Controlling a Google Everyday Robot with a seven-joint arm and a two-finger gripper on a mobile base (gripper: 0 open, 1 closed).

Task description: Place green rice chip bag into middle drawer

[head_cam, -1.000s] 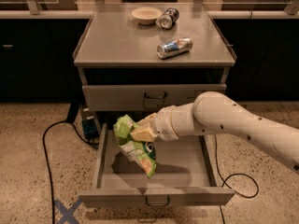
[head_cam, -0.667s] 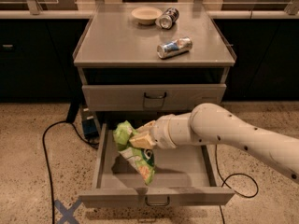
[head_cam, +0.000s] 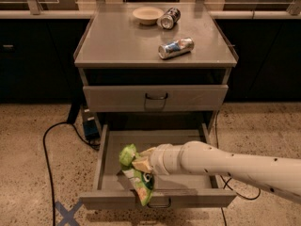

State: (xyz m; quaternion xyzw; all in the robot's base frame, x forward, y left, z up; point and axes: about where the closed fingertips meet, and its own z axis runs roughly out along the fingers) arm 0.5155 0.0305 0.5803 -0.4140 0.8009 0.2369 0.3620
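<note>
- Camera view: my gripper point(head_cam: 143, 165) is low over the open middle drawer point(head_cam: 202, 197), near its front-left corner. My arm point(head_cam: 225, 161) reaches in from the desk's right side.
- My gripper is clamped on the green rice chip bag point(head_cam: 142, 188). The bag bunches above my fingers and hangs down below them.
- The bag's lower end overlaps the drawer's front wall. I cannot tell whether it hangs inside that wall or on it.
- The upper drawer point(head_cam: 155, 98) is closed, so nothing overhangs the opening from above.
- On the desk top point(head_cam: 113, 46), a bowl point(head_cam: 147, 15) and a can point(head_cam: 169, 18) sit by the back edge. Another can point(head_cam: 176, 48) lies toward the right edge. All are well clear of my work.
- I judge the step in hand to be the release, and the bag is nearly placed.
- To do it well, I should move the bag toward the desk's back edge, onto the bare drawer floor. That way the lower end falls inside the front wall.
- I should lower until the bag rests on the floor, then part my fingers fully. A light, crinkly bag can cling to them.
- I should then lift straight up, clear of the drawer's side walls.
- The risk is the bag draping over the front edge and jamming the drawer.
</note>
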